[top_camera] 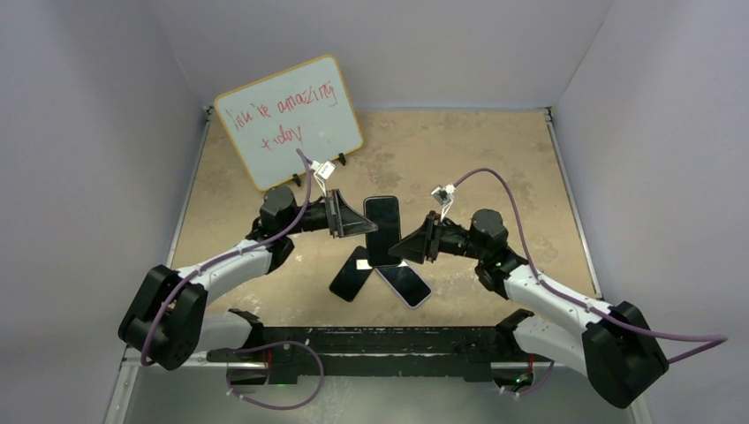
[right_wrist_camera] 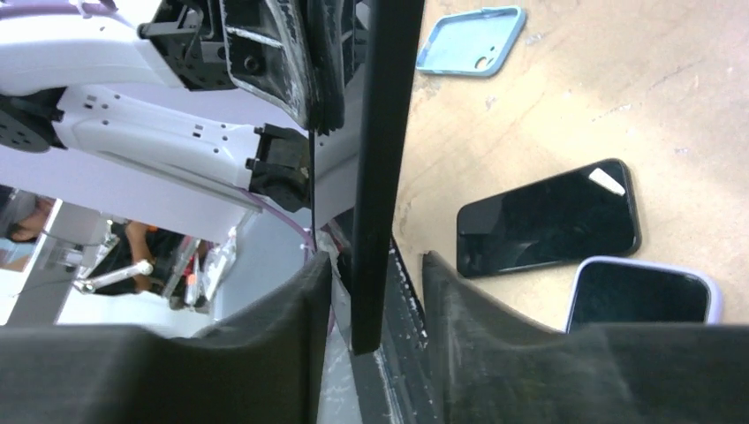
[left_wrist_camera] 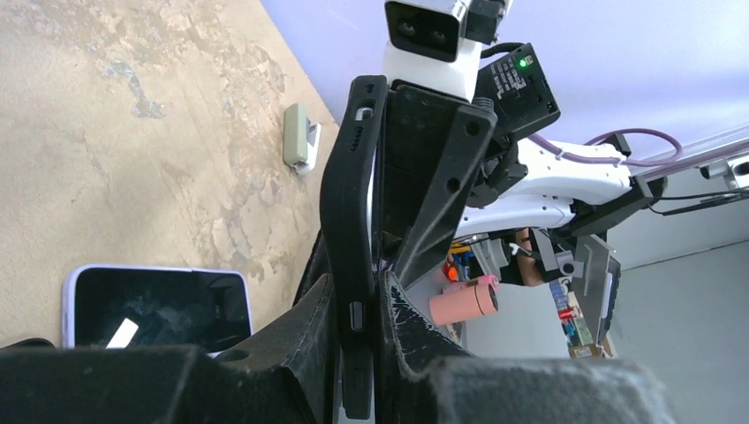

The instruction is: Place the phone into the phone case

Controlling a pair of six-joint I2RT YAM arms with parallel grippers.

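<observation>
The black rubbery phone case hangs in the air over the middle of the table, edge-on to both wrist cameras. From above, a glossy dark phone face fills it. I cannot tell whether the phone is seated all the way in.

The left gripper is clamped on the case's left long side, with a finger pressed flat against each face. The right gripper straddles the opposite long edge with its jaws apart, and there is a gap on each side of the slab between its fingers.

Just below the case, toward the table's near edge, two more handsets lie flat with their near ends splayed apart. One is a bare black phone on the left and the other a phone in a lavender case on the right. A pale blue empty phone case lies on the table farther off.

A whiteboard with red handwriting stands tilted at the far left corner. Bare tan surface runs out to the far right corner and along the right edge.

Both arms reach in low from the near edge, elbows out and forearms angled inward, so the two wrists meet nearly nose to nose across the case.
</observation>
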